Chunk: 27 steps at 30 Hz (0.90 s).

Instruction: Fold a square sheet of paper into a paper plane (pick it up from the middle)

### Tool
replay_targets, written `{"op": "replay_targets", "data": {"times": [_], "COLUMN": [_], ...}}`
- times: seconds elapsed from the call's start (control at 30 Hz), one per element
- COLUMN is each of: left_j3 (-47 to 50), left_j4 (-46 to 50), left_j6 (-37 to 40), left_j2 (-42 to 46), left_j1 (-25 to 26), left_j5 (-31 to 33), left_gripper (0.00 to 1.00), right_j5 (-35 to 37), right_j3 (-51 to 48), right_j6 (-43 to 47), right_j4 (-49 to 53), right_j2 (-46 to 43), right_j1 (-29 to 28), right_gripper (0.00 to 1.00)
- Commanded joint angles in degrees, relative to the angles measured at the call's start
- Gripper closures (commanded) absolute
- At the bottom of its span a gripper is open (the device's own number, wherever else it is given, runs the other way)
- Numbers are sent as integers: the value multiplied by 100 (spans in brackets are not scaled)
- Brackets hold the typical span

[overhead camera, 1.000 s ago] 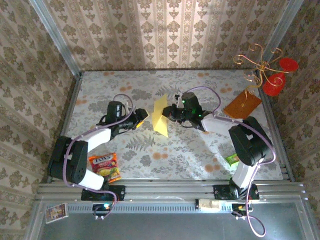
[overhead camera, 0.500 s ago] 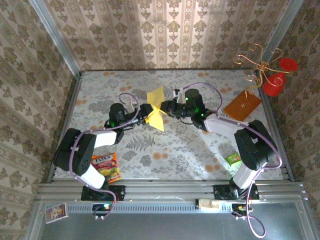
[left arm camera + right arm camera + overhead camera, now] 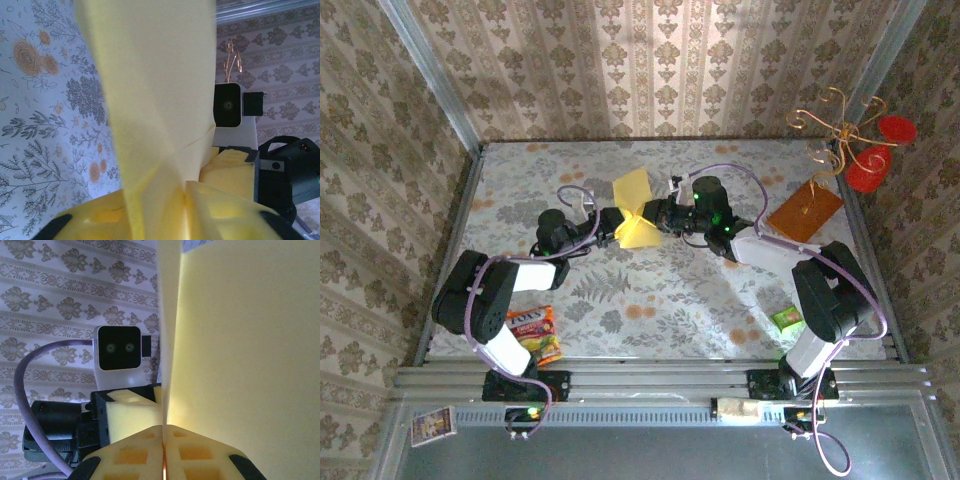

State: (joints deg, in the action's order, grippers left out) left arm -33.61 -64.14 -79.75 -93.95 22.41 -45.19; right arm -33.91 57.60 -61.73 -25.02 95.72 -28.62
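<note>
The square sheet of paper (image 3: pixel 634 216), pale yellow and creased into flaps, hangs above the middle of the table between both grippers. My left gripper (image 3: pixel 611 226) meets it from the left. In the left wrist view the sheet (image 3: pixel 150 85) runs up from between the yellow pads of that gripper (image 3: pixel 185 197), which press on it. My right gripper (image 3: pixel 656 216) holds the opposite side. Seen from the right wrist, its pads (image 3: pixel 164 432) meet on the sheet's edge (image 3: pixel 240 340). No paper plane is in view.
An orange snack packet (image 3: pixel 532 332) lies by the left arm's base, and a small green packet (image 3: pixel 785 319) by the right arm's. An orange-brown board (image 3: pixel 804 210) rests at the back right under a gold wire stand (image 3: pixel 850 140). Patterned walls enclose the table.
My left gripper has moved right and back to the sheet and closed on it. The right gripper has lifted the sheet higher.
</note>
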Motion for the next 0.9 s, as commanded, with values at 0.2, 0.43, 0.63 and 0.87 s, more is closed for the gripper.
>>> {"op": "replay_targets", "data": {"times": [0.2,0.43,0.63,0.87], "left_j3": [-89,-326,-1442,-3268], "left_j4": [108,1610,6171,9796], "left_j6": [208,995,3507,5455], "left_j2": [190,545,1337,1244], "left_j1": [-113,-158,-62,578], "left_j5": [-271,-287,776,3369], "left_gripper": [90,95,94,93], "right_j5": [267,875,1960,3058], "right_j3": [-246,-448,-391,-284], "right_j6": [22,228,918,1550], "right_j4": [198,889,2268,3216], "right_j2": [-125,-473,-976,-1482], "right_j1": [141,386,478,506], "right_gripper": [77,52,43,38]}}
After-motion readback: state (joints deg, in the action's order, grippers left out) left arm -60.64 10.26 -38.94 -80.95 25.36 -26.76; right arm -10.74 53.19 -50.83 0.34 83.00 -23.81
